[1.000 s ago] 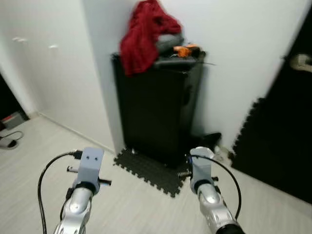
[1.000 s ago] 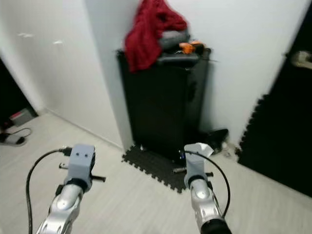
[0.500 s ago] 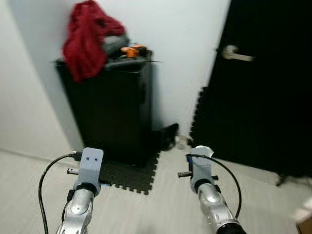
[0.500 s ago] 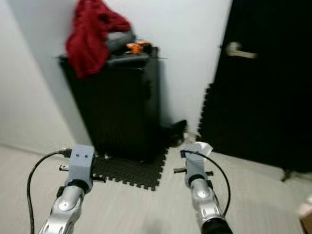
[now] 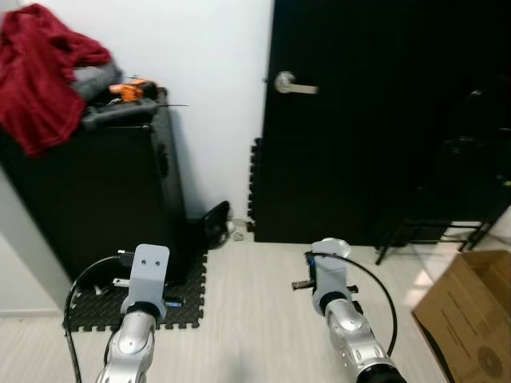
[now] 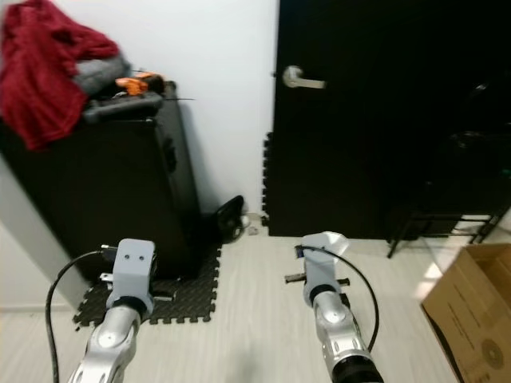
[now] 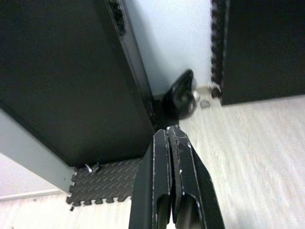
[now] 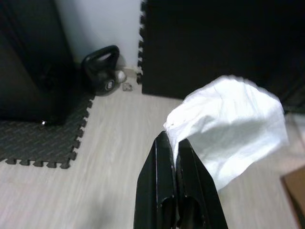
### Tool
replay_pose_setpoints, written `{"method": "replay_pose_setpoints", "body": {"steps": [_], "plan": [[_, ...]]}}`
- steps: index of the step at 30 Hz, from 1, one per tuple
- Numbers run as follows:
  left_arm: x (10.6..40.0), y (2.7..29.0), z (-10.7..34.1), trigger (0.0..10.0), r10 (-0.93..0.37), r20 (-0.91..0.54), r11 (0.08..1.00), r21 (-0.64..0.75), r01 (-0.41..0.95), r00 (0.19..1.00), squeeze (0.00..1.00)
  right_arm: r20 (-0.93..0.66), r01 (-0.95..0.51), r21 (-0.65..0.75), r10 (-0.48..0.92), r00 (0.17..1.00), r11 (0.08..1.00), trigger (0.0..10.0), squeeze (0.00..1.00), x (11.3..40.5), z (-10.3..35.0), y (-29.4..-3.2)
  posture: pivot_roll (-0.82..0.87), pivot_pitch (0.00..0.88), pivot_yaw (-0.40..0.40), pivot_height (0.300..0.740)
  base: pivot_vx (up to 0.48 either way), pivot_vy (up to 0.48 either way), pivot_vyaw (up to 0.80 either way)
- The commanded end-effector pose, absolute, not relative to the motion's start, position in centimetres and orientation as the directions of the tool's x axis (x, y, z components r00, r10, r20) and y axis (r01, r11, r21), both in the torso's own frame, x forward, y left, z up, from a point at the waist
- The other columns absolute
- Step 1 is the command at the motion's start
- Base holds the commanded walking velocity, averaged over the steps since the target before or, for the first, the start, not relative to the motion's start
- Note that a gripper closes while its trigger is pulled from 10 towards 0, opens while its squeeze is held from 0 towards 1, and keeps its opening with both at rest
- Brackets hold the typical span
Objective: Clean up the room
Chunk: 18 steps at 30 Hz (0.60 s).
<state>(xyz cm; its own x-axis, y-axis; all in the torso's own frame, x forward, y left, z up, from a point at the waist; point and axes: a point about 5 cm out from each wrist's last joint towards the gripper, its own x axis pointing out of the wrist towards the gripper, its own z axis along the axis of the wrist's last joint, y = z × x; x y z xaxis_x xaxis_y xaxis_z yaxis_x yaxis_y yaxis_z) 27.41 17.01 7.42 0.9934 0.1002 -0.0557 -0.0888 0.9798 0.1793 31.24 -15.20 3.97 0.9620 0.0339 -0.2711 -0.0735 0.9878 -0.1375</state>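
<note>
Both silver arms are reaching forward above a pale wood-look floor (image 5: 263,319). The right gripper (image 8: 172,143) is pinching a crumpled white tissue (image 8: 233,129) between its fingers, which are pressing together on the sheet's edge; the tissue is hanging in the air above the floor, and in the head views it is showing as a white patch (image 5: 330,248) at the tip of the right arm. The left gripper (image 7: 167,136) is holding nothing, its two black fingers lying flat against each other.

Ahead of the arms a black door (image 5: 383,120) with a silver lever handle (image 5: 289,82) is standing closed, with a strip of black interlocking foam (image 5: 255,183) running up its left edge. To the left, a tall black cabinet (image 5: 96,199) is standing against the white wall (image 5: 215,64) on a black foam puzzle mat (image 6: 188,299). A red garment (image 5: 40,76) is draping over the cabinet's top, next to a grey item (image 5: 96,78) and a small orange object (image 5: 128,88). A black kettlebell (image 8: 101,71) is sitting on the floor in the corner between cabinet and door, with small bits of debris (image 8: 123,81) beside it. A brown cardboard box (image 5: 471,311) is standing at the far right, near a thin black metal stand (image 5: 431,235).
</note>
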Motion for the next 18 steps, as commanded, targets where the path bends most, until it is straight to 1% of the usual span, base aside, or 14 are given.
{"method": "replay_pose_setpoints", "body": {"steps": [1,18], "plan": [[27.33,17.03,7.21,10.0,0.098,-0.062,0.979,0.186,-0.085,0.993,0.00,-0.295,-0.053,-0.140,0.009,0.955,0.989,10.0,0.00,31.02,3.55,-15.71,0.06,0.039,0.025,0.740,0.000,0.000,-0.80],[27.58,16.98,6.94,10.0,0.106,-0.080,0.978,0.190,-0.090,0.991,0.00,-0.298,-0.021,-0.154,-0.026,0.954,0.988,10.0,0.00,30.91,3.50,-16.29,0.05,0.027,0.024,0.740,0.000,0.000,-0.80]]}}
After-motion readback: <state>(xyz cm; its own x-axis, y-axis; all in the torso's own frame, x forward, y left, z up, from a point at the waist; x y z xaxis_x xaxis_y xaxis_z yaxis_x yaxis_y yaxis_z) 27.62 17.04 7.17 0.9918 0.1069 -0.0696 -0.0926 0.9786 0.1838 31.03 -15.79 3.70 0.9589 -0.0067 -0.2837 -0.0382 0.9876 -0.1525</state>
